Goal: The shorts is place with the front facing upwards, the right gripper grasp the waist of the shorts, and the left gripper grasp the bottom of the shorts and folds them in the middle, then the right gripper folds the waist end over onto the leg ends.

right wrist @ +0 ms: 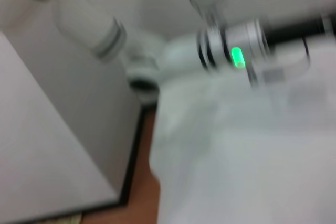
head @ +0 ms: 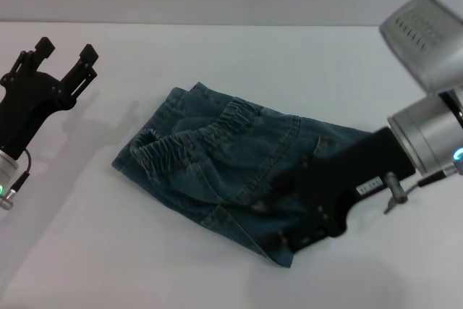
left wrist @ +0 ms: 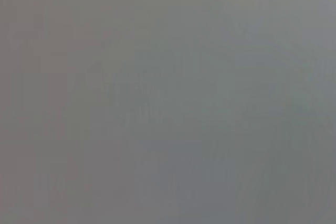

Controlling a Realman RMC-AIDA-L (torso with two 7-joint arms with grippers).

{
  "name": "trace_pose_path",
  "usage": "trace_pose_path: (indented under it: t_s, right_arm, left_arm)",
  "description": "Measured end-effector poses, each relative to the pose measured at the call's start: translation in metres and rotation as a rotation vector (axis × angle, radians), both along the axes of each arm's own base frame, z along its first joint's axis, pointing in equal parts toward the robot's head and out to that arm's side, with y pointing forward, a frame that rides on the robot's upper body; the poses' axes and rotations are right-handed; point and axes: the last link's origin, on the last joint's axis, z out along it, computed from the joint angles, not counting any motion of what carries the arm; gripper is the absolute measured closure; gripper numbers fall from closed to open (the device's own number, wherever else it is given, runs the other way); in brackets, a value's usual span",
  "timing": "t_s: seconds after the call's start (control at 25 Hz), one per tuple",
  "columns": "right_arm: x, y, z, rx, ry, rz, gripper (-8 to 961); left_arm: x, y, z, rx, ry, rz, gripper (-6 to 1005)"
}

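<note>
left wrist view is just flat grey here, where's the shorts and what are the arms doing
Observer: In the head view the shorts lie folded on the white table.
Operator: left gripper?
Observer: The left gripper is raised off to the left, fingers open, holding nothing.
Operator: and the right one?
Observer: The right gripper is held over the denim at the near right edge; its fingers are lost against the cloth.
</note>
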Motion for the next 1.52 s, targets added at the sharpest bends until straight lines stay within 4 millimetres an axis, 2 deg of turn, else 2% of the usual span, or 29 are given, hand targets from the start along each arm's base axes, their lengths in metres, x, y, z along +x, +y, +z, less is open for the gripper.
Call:
trace_pose_path:
  t_s: [0.12,0.36,0.64,0.92,1.28,1.52]
  right_arm:
    - [0.012,-0.004,-0.010,-0.016,-0.096,-0.005,375]
    - [0.020,-0.004,-0.020,-0.005,-0.170,-0.001,374]
    - [0.029,0.003,-0.020,0.038,-0.248,-0.025,374]
    - [0.036,0.020,-0.018,0.137,-0.321,-0.034,374]
    - [0.039,0.047,0.002,0.307,-0.289,-0.088,375]
    - [0.043,0.054,0.020,0.368,-0.256,-0.111,375]
  left_arm:
    - [0.000,0.002,-0.001,0.000,-0.005,0.010,167]
    - [0.001,0.003,-0.007,-0.002,-0.010,0.029,167]
    - [0.002,0.001,-0.010,-0.003,-0.011,0.031,167]
    - [0.002,0.001,-0.011,-0.005,-0.015,0.032,167]
    - [0.003,0.001,-0.013,-0.014,-0.015,0.030,167]
    - [0.001,0.000,-0.013,-0.018,-0.012,0.042,167]
